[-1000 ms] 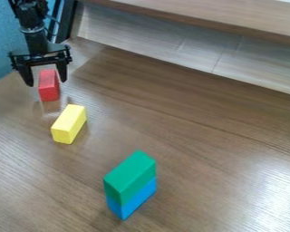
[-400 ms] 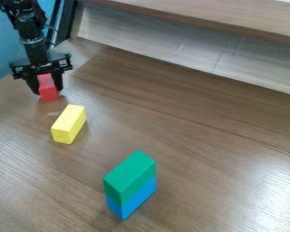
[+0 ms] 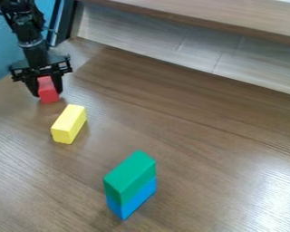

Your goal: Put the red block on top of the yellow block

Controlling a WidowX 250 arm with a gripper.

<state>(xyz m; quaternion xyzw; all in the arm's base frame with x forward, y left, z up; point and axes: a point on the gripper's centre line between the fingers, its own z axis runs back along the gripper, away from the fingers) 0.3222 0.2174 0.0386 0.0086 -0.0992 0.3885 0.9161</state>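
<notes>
Clearly, we see the red block [image 3: 48,96] between nine and ten o'clock in the camera view, its long axis running almost from twelve to six, with one small end turned toward six. The yellow block [image 3: 67,124] lies on its side on the wooden surface [image 3: 195,149], close to nine o'clock. Its long axis runs from one to seven, so we see the two blocks set at a slight angle to each other. From the red block, the yellow one is near, toward five o'clock, and the two are apart.

We find the black gripper [image 3: 47,93] at the red block, pointing down, with its two fingers drawn in against the long sides and the block pinched between them. We cannot tell whether the underside of the red block touches the surface. The black arm [image 3: 33,43] slants down to it from eleven o'clock.

Around these, we note the green block [image 3: 130,174] resting on top of the blue block [image 3: 132,201] near six o'clock, both with their long axes toward one and seven. That stack stands well apart from the yellow block, toward five o'clock from it, on the side away from the gripper. Behind the work, a pale panel [image 3: 166,43] runs from eleven round to three o'clock, under a wooden ledge [image 3: 214,16]
</notes>
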